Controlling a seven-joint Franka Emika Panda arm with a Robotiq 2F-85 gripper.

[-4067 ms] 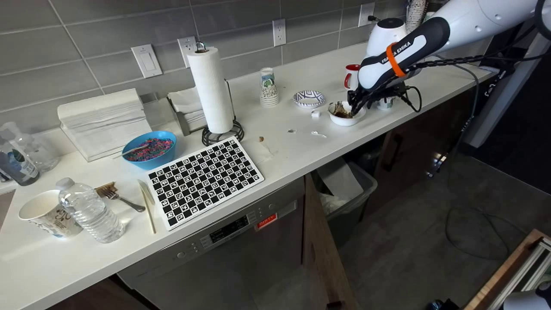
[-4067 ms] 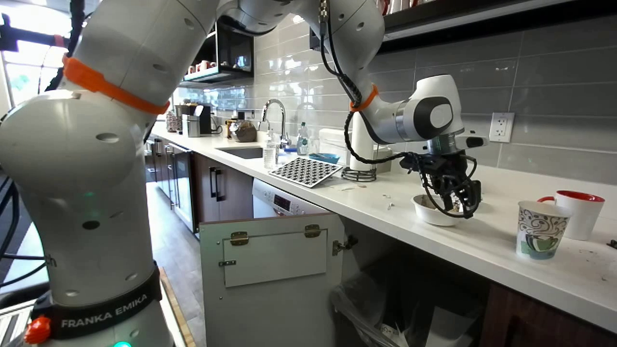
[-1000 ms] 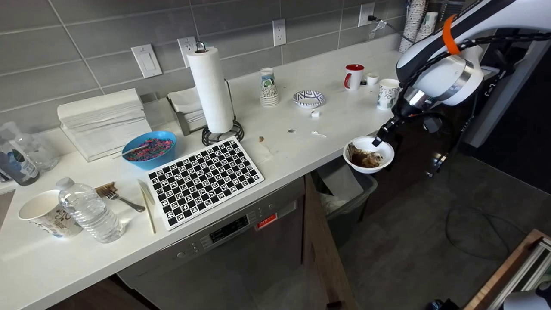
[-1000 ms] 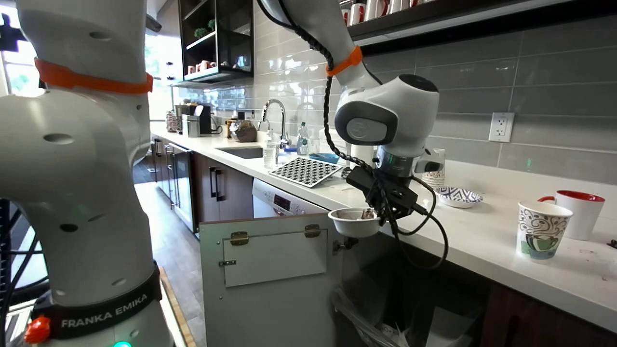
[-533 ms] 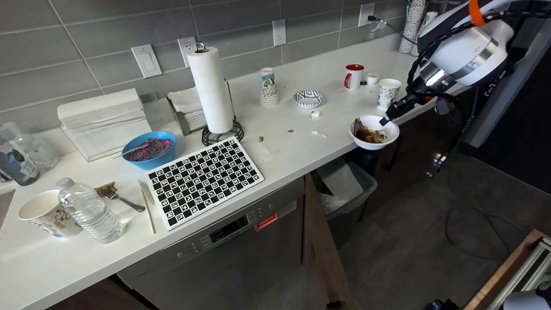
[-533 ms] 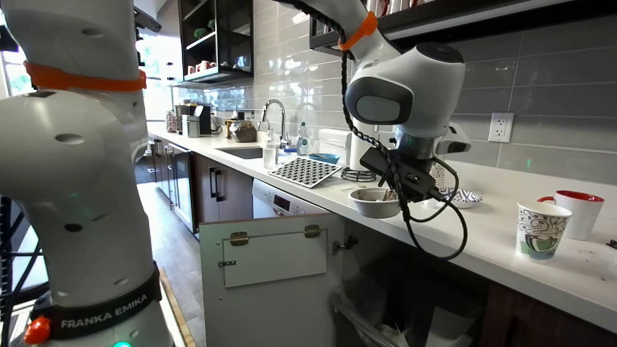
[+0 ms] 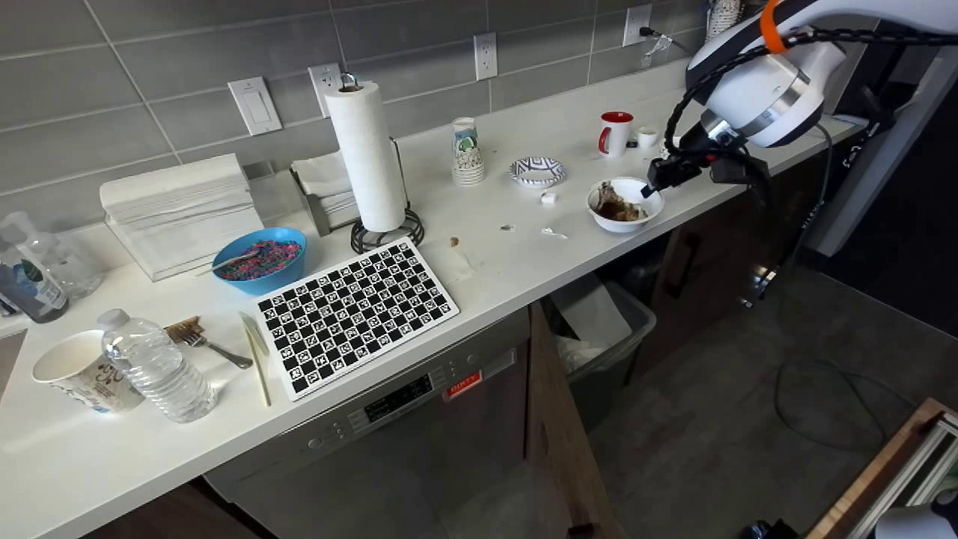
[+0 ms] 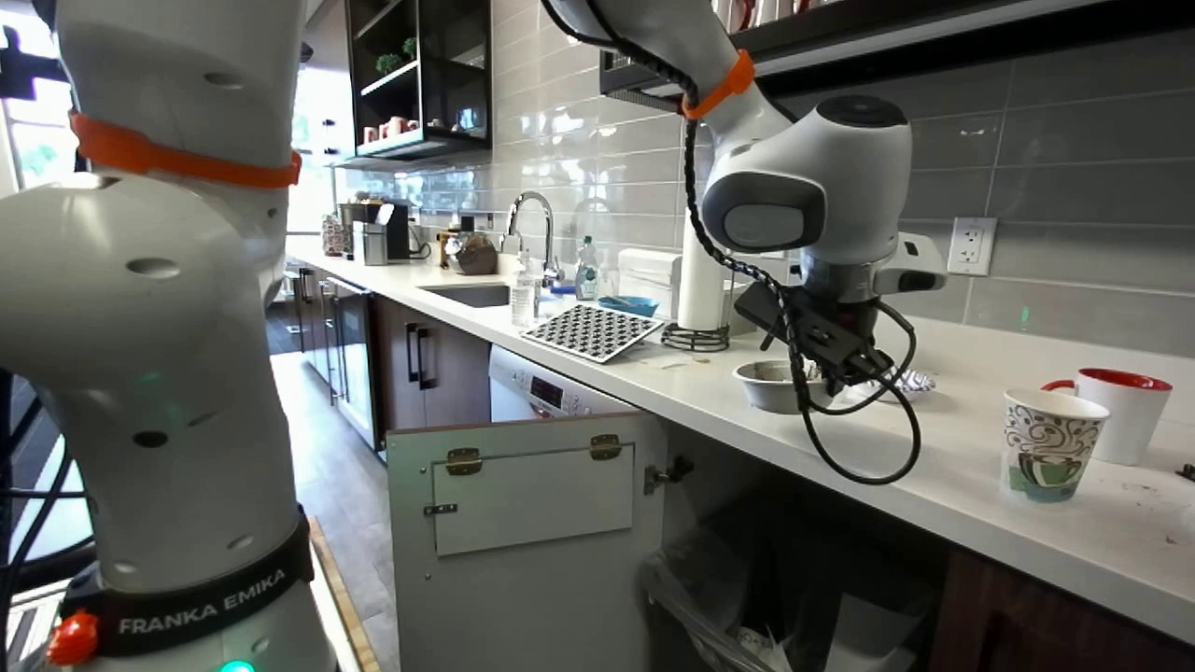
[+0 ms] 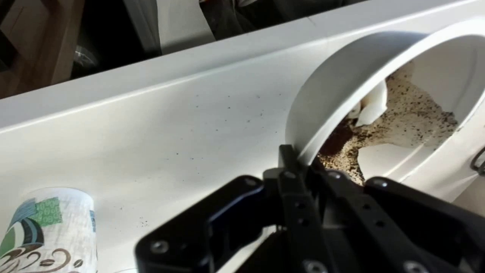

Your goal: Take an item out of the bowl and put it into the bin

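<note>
The black gripper [image 9: 303, 162] pinches the shallow round white bowl [image 9: 330, 89]. Best moved level: the dark brown lump [image 7: 618, 209] could spill.

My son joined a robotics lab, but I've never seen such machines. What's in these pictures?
This is a white robot arm ending in a black gripper. The wide pictures come from two cameras outside it; the close-up from one on its wrist. The gripper pinches the rim of a white bowl containing a dark brown lump; whether the bowl touches the counter is unclear. On the counter are a blue bowl, a checkered board, a water bottle and more. A bin stands below.
</note>
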